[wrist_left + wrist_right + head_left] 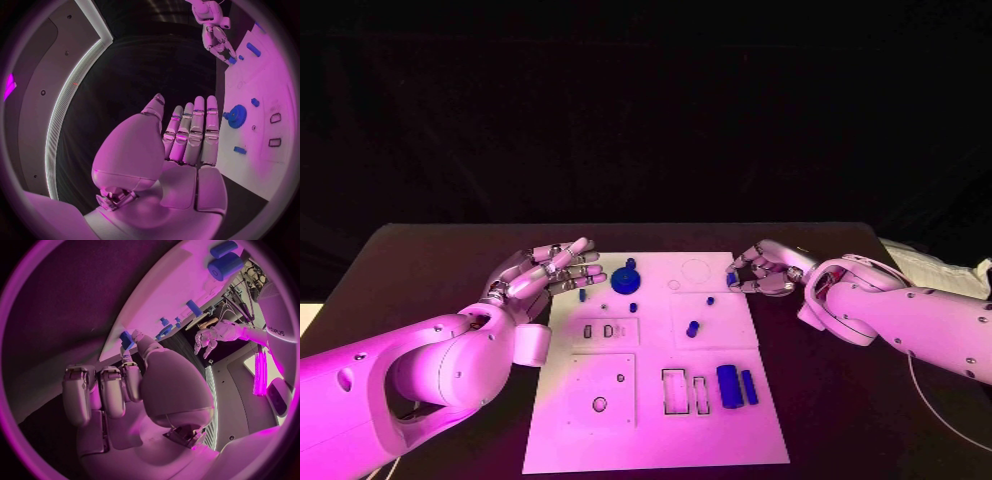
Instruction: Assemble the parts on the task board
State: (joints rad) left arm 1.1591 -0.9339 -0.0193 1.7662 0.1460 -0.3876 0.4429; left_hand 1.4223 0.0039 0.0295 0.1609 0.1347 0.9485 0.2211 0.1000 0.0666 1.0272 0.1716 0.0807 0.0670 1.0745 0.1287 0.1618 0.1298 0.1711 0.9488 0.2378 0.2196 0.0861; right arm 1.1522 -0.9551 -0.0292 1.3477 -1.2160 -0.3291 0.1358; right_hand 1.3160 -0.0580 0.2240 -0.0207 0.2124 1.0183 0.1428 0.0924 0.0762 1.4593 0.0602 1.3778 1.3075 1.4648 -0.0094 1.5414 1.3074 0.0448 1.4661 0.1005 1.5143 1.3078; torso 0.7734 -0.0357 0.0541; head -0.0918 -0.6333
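Task board (661,400), white, is laid lengthwise at the middle of the black table (430,250). A blue gear (626,279) is seated near its far left corner. The left hand (548,272) is held beside that edge, fingers straight, grasping nothing. A small blue part (127,339) is pinched by the right hand (764,270) at the far right edge.
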